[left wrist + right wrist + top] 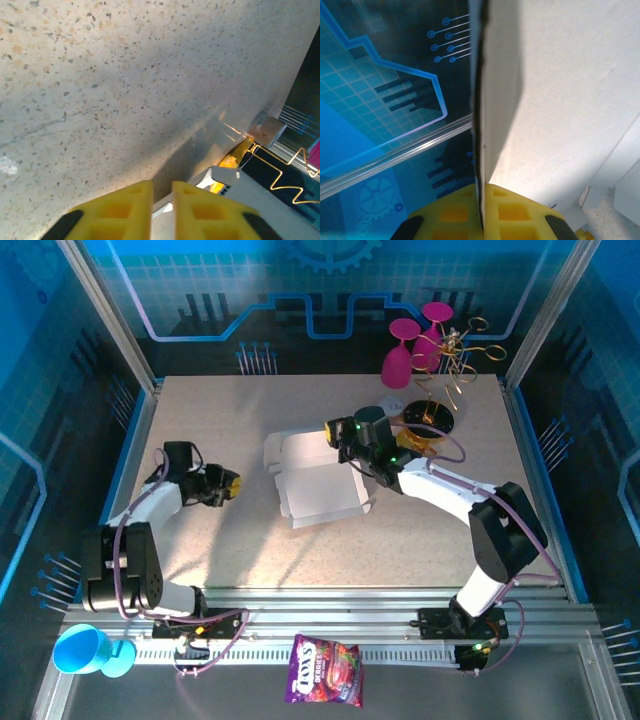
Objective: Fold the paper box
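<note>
The white paper box (315,485) lies partly folded in the middle of the table, with one panel standing up at its far side. My right gripper (342,443) is shut on that raised panel. In the right wrist view the thin cardboard edge (481,125) runs straight up from between the yellow fingers (520,210). My left gripper (230,485) is moving above the table, left of the box and apart from it. Its fingers (125,210) stand almost together with nothing between them. The box's near corner (265,200) shows beyond them.
Two pink goblets (410,345), a gold wire stand (458,360) and a black dish (432,418) crowd the back right corner. A blue cup (85,650) and a purple candy bag (325,670) lie off the table in front. Bare tabletop (125,75) stretches around the left gripper.
</note>
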Motion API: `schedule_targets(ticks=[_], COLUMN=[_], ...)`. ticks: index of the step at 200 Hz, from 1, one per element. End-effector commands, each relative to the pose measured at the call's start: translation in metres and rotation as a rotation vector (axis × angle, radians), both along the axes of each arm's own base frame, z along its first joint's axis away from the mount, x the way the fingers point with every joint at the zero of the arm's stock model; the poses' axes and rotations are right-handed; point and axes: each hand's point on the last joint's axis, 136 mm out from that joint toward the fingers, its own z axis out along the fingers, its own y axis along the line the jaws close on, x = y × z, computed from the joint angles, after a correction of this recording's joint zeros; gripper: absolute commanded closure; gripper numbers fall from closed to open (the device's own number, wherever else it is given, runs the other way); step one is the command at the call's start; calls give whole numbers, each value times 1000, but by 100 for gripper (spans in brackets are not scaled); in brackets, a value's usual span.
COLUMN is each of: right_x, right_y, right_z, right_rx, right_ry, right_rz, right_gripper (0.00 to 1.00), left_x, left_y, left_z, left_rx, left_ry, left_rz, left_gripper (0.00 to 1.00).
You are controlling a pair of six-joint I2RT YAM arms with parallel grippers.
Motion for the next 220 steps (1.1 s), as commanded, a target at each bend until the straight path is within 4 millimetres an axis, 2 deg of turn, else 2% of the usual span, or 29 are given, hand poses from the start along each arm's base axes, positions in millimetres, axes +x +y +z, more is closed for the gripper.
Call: schedule_targets(ticks=[1,58,67,106,120,132,138,160,178,220], right_x=[0,4,4,4,4,3,2,1,0,-7], right_y=[-3,7,9,15,17,20,20,24,27,37], right_z=[5,-16,-12,-20,-23,-28,-30,-39,-44,-59], right_rx=[4,-4,12,-2,-15,-37,-46,-68,-76,-56], right_ry=[15,15,-6,-32,-53,-68,-75,-124,-180,-206], right_rz=[-4,26,30,60,80,104,113,144,163,196], right_gripper=[100,100,100,100,100,100,100,100,100,100], left_x=[23,21,22,27,23,19,17,12,8,7], left_y=[-7,-33,-36,-42,-36,-27,-23,-10,-6,-17], left_z=[9,-23,-28,-35,-33,-27,-22,-5,0,7], left_rx=[-52,-73,-71,-54,-18,42,74,184,233,268], left_ry=[-111,-28,-20,-9,0,3,-1,-14,-16,-94], left_rz=[-34,-102,-105,-115,-98,-86,-86,-104,-146,-274], left_gripper=[90,93,93,94,92,76,73,72,72,74])
